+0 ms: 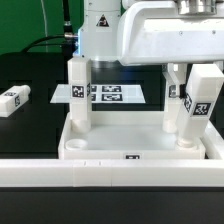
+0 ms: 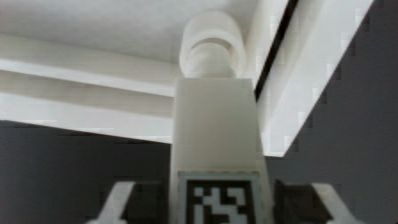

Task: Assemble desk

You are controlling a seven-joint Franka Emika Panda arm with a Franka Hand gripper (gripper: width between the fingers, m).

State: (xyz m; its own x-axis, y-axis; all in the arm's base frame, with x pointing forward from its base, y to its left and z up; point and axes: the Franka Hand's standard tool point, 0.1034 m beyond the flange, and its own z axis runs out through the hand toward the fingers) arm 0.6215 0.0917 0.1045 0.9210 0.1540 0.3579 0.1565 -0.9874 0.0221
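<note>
Exterior view, near to far: a long white bar; the rimmed tabletop on the black worktop; the pincer, seemingly clenched on the tagged leg, whose tag bears a wordless pattern; an upright leg at this view's left; the marker board.

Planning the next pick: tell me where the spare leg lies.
In the exterior view the spare leg lies flat at the view's far left, apart from the tabletop, left of the marker board.

Bright even light, whites glaring; wrist view soft (the leg blurs).
</note>
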